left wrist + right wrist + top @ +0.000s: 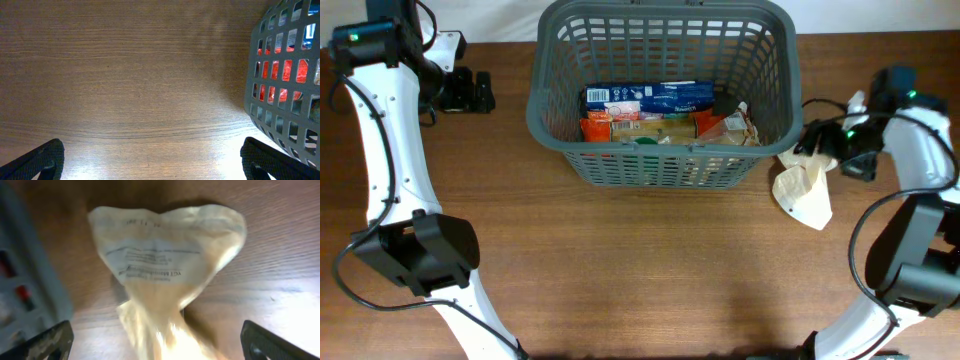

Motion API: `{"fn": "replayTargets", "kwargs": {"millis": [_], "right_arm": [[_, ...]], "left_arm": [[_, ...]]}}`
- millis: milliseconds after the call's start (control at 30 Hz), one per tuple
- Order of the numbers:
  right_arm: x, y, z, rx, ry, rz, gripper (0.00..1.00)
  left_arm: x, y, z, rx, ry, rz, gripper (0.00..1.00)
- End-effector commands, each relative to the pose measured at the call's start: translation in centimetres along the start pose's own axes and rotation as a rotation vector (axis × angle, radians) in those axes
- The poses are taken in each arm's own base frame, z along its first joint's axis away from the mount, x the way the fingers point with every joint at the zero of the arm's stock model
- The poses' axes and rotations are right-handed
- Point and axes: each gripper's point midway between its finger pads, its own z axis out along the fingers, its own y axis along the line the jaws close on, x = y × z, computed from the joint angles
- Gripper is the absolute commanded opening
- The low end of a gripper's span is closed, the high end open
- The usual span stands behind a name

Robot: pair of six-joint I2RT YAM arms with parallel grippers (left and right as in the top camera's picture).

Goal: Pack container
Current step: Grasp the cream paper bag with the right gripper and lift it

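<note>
While the grey container (660, 172) sits far-centre on the desk (650, 270), the left fingers (42, 160) gape wide just left of it, and the right fingers (47, 342) spread wide astride a cream bag (165, 250) to its right.

LOG | you are looking at dark printed lines on the pale yellowish crinkled plastic pouch (165, 265): too blurred to read | you are seeing a white barcode label and white lettering on the blue cardboard box (650, 97): too small to read
</note>
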Motion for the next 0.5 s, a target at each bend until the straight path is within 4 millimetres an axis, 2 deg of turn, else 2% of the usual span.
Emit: {"fn": "replayTargets", "kwargs": {"millis": [0, 200, 333, 400, 467], "right_arm": [[1.1, -1.0, 1.2, 0.030, 0.004, 0.000, 0.99], [2.3, -0.3, 4.1, 0.005, 0.005, -0.022, 0.99], [2.5, -0.6, 5.2, 0.003, -0.014, -0.019, 0.98], [2.6, -0.8, 5.6, 0.006, -0.019, 0.001, 0.91], [2.6, -0.9, 5.7, 0.008, -0.021, 0.022, 0.72]], "left_arm": [[0.1, 0.1, 0.1, 0.000, 0.003, -0.013, 0.99], [0.1, 0.1, 0.1, 0.000, 0.002, -0.013, 0.99], [0.1, 0.1, 0.1, 0.000, 0.002, -0.013, 0.99], [0.1, 0.0, 0.1, 0.000, 0.002, -0.013, 0.99], [0.1, 0.0, 0.1, 0.000, 0.002, -0.013, 0.99]]}}
